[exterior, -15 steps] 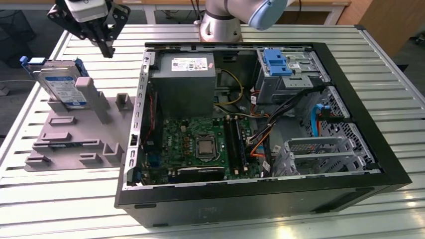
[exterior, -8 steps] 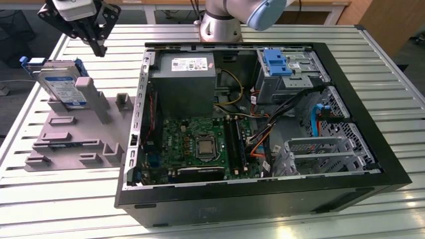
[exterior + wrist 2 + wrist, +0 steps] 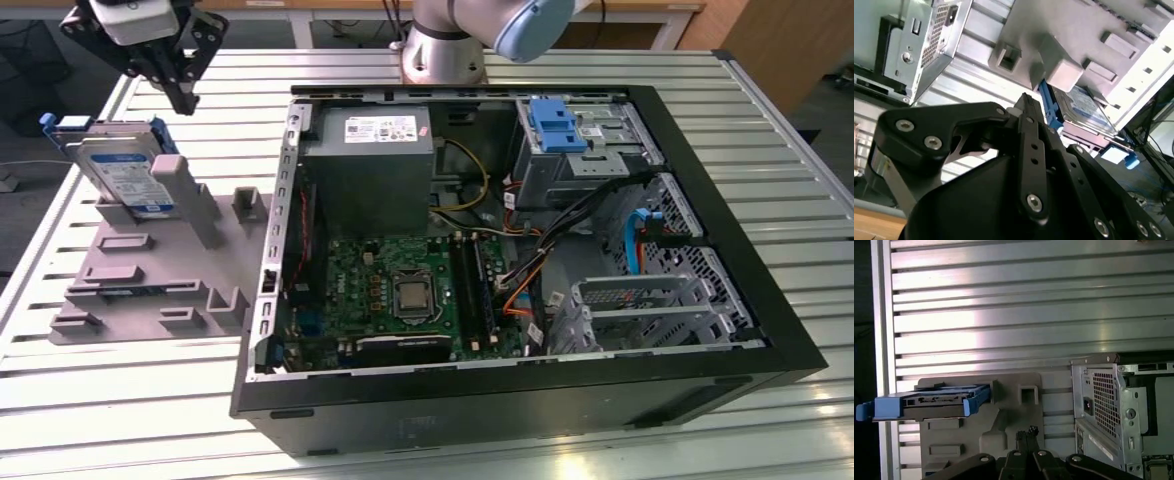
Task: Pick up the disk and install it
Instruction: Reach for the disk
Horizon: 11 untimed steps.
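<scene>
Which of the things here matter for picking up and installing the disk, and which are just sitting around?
For the job:
- the disk, standing in the grey holder
- the hand, close by it
- the open computer case, probably where it goes

Just there:
- grey power supply box
- motherboard
- ribbed blue latch

A ribbed aluminium table [image 3: 120, 400], its slats running across the exterior view, carries everything. An open black computer case [image 3: 534, 410] lies on its side over the centre and out toward three o'clock, covering most of the surface. At nine o'clock, just beside the case's wall, rests a grey moulded fixture plate [image 3: 140, 290] with raised blocks and slots. At twelve o'clock the arm's base [image 3: 441, 55] stands by the far edge. Bare slats show along six o'clock.
</scene>
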{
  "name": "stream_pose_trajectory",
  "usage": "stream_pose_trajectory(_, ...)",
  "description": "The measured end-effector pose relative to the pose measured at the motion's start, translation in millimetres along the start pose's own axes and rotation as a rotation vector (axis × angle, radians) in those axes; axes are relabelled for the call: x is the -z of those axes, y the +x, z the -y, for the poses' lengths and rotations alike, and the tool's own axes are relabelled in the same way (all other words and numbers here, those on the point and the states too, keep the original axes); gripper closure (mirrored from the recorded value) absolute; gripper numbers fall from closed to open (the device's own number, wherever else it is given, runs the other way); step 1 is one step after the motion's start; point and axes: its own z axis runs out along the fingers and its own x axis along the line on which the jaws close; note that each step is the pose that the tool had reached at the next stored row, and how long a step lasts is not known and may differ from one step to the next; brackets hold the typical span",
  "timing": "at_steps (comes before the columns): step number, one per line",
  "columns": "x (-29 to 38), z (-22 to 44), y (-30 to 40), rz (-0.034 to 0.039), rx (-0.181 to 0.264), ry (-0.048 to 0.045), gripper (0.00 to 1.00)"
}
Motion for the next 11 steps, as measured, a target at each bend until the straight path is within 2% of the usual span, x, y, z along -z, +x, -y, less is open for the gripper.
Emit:
stream_pose_trajectory(5, -1.5, -3.9, 18.0, -0.0003, 0.0, 0.0002, 0.89)
stream_pose_trajectory(11, -1.8, -4.6, 20.7, -0.0004, 0.0, 0.0002, 0.89)
